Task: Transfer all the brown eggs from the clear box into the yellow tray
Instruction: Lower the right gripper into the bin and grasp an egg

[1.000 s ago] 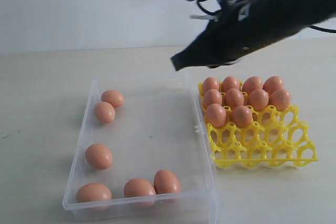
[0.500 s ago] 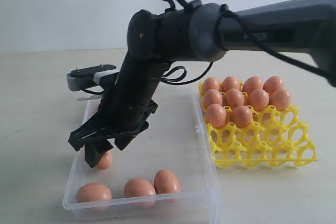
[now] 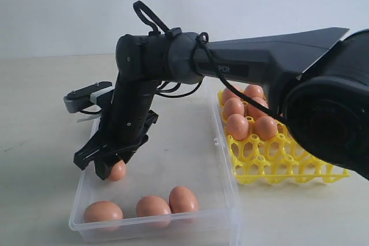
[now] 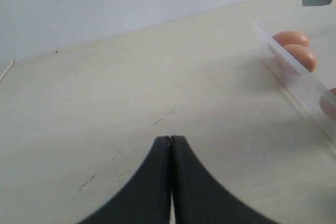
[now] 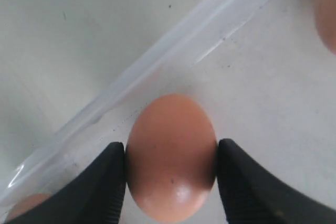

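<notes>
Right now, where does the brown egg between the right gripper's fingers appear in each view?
Exterior view: the brown egg is low on the left, inside the clear box, half hidden by the right gripper.
Left wrist view: cannot tell; an egg cut by the picture's edge may be it.
Right wrist view: mid-picture, between the fingers.
Shared landmark: the clear box's wall.

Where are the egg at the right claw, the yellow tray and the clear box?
Egg (image 5: 170, 156): right wrist view, middle of its shell.
Yellow tray (image 3: 271, 176): exterior view, front rim by the empty cups.
Clear box (image 3: 184, 151): exterior view, bare floor.
</notes>
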`<state>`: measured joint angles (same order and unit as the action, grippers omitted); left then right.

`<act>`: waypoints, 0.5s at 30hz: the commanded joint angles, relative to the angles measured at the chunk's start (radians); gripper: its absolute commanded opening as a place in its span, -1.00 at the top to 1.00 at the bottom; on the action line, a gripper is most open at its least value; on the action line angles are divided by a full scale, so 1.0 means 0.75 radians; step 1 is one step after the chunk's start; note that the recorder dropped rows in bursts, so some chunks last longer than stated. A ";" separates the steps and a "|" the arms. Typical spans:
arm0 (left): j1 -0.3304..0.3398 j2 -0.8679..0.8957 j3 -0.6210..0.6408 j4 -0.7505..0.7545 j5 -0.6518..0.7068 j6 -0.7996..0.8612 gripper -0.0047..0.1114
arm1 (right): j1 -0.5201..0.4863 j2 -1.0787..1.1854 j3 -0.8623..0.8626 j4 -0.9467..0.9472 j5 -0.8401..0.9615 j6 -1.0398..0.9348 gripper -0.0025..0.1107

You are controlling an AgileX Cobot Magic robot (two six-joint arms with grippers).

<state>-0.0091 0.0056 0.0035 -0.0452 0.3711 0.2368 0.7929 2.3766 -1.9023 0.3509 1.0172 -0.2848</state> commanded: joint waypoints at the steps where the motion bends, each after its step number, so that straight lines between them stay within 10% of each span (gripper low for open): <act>1: -0.003 -0.007 -0.005 -0.006 -0.010 0.000 0.92 | 0.005 0.003 -0.017 -0.018 -0.054 -0.048 0.76; 9: -0.003 -0.007 -0.005 -0.006 -0.010 0.000 0.92 | -0.019 -0.127 0.129 -0.095 -0.230 -0.023 0.96; 15: -0.003 -0.007 -0.005 -0.006 -0.010 0.000 0.92 | -0.131 -0.542 0.741 -0.383 -0.889 0.277 0.96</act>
<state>-0.0091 0.0056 0.0035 -0.0452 0.3711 0.2368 0.7475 2.1328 -1.5479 0.1664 0.6014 -0.1843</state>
